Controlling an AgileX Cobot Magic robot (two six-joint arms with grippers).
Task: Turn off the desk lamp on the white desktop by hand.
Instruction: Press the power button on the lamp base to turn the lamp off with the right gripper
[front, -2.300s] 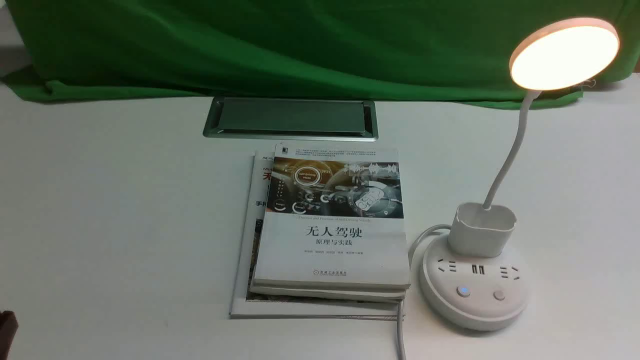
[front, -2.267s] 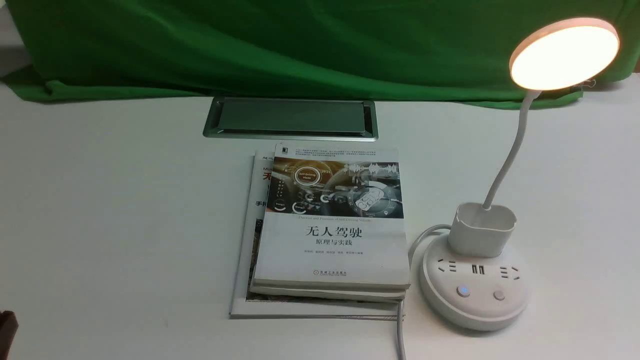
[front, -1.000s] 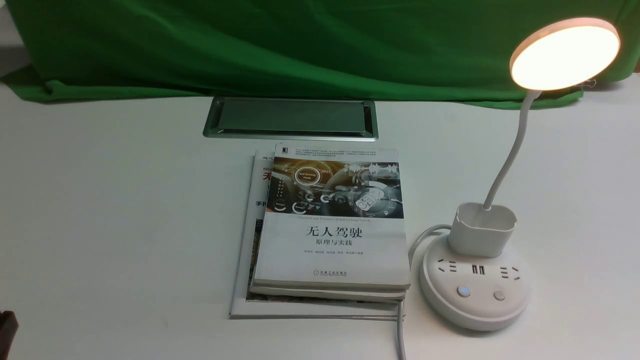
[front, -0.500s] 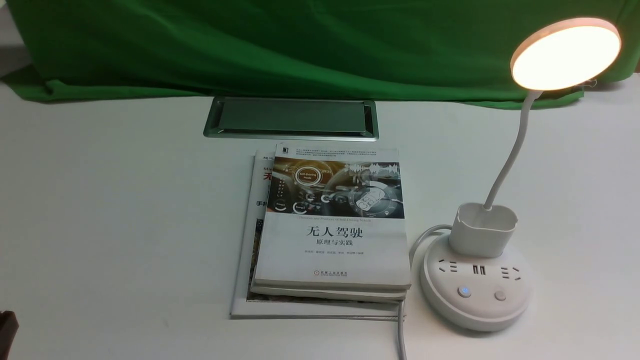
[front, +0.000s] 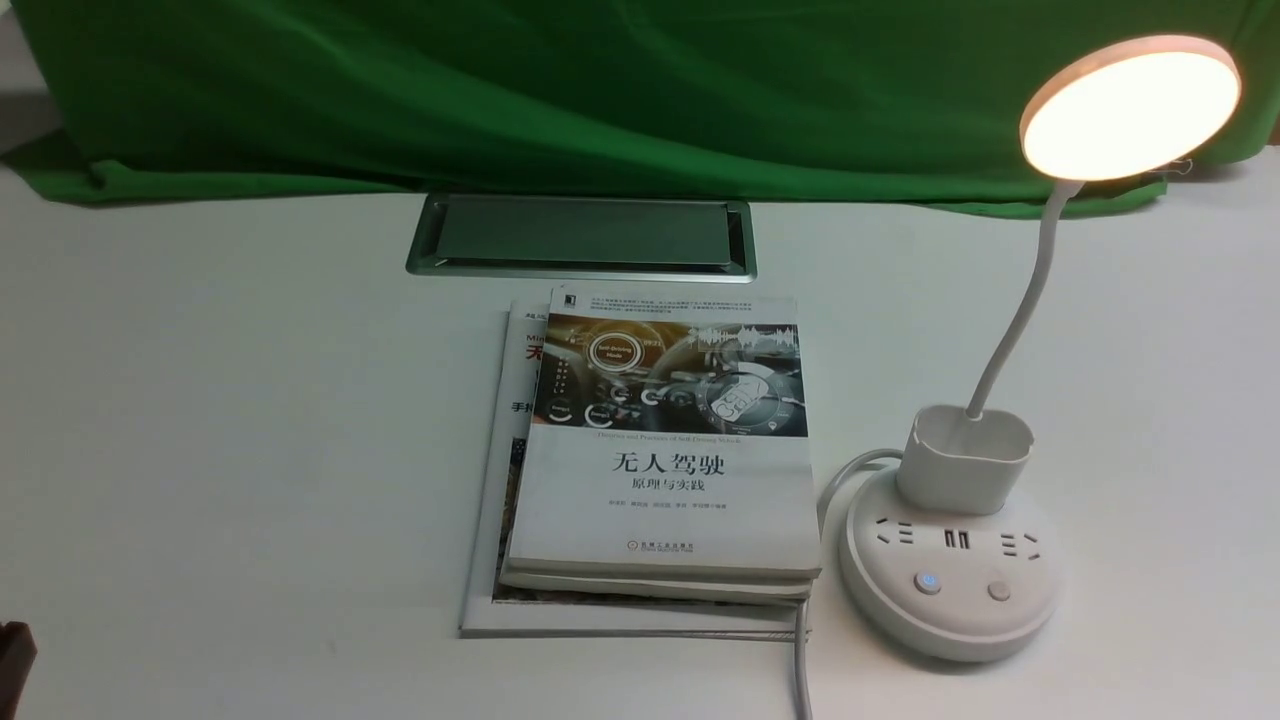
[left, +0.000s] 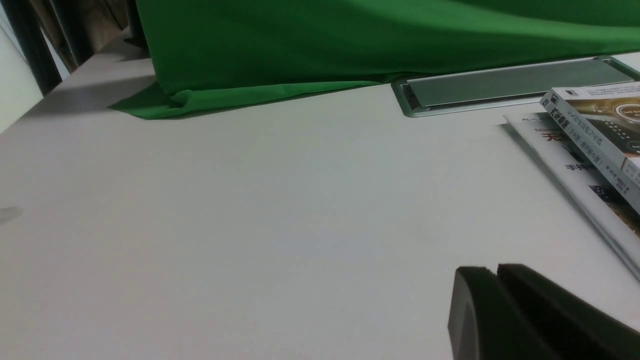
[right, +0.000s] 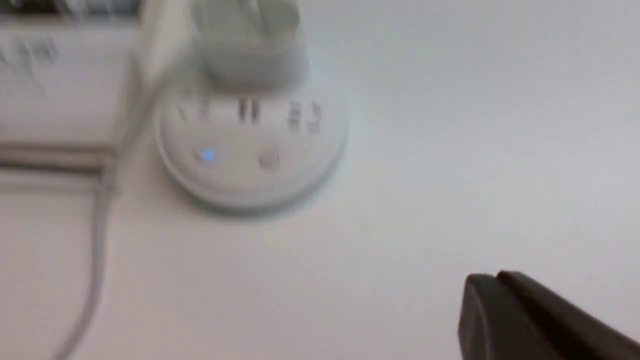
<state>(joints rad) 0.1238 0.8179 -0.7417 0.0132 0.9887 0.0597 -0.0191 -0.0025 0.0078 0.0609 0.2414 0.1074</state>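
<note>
In the front view, we see the glowing desk lamp (front: 955, 570) right of the books (front: 665, 450) on the white desktop (front: 250, 420); our left gripper (left: 492, 272) and right gripper (right: 497, 277) are each closed on nothing.

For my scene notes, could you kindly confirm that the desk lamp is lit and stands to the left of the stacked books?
Not quite: in the front view, the desk lamp stands to the right of the stacked books. It is indeed lit.
</note>
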